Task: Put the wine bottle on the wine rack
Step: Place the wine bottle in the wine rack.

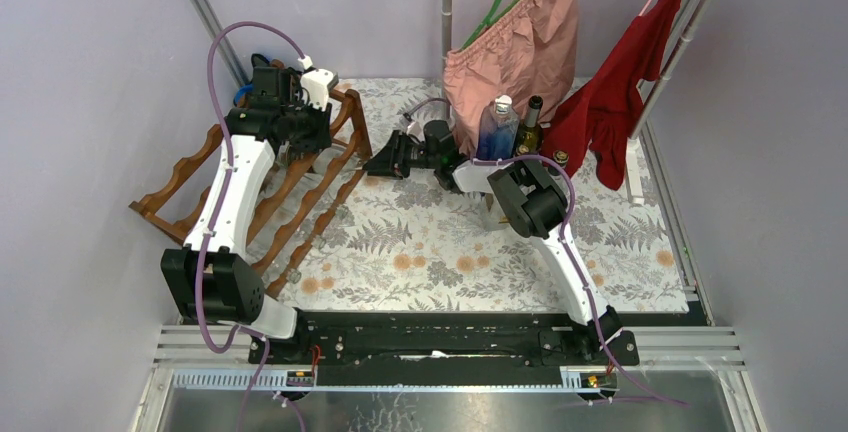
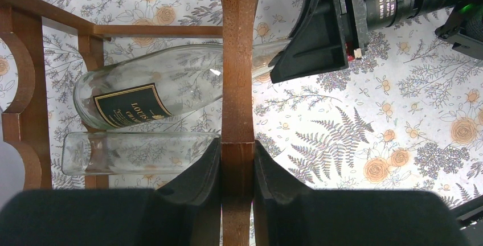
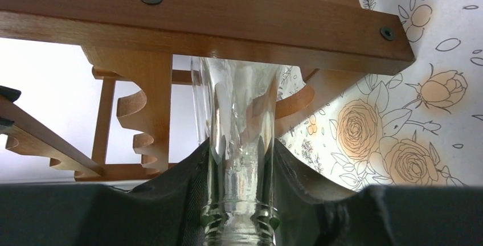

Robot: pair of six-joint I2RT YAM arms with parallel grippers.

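Note:
The wine rack (image 1: 310,202), reddish-brown with scalloped rails, stands at the table's left. My left gripper (image 2: 236,144) is shut on one of the rack's wooden bars (image 2: 237,58). A clear wine bottle (image 2: 148,95) with a black label lies slanted through the rack, neck toward the right. My right gripper (image 3: 241,146) is shut on the bottle's glass neck (image 3: 242,115), just under a rack beam (image 3: 199,24). In the top view the right gripper (image 1: 378,164) sits at the rack's right end. From above, the left wrist hides the bottle's body.
A second clear bottle (image 2: 131,154) lies in the rack beside the labelled one. At the back stand a blue bottle (image 1: 497,127) and a dark bottle (image 1: 530,127). A pink garment (image 1: 515,47) and a red one (image 1: 625,82) hang behind them.

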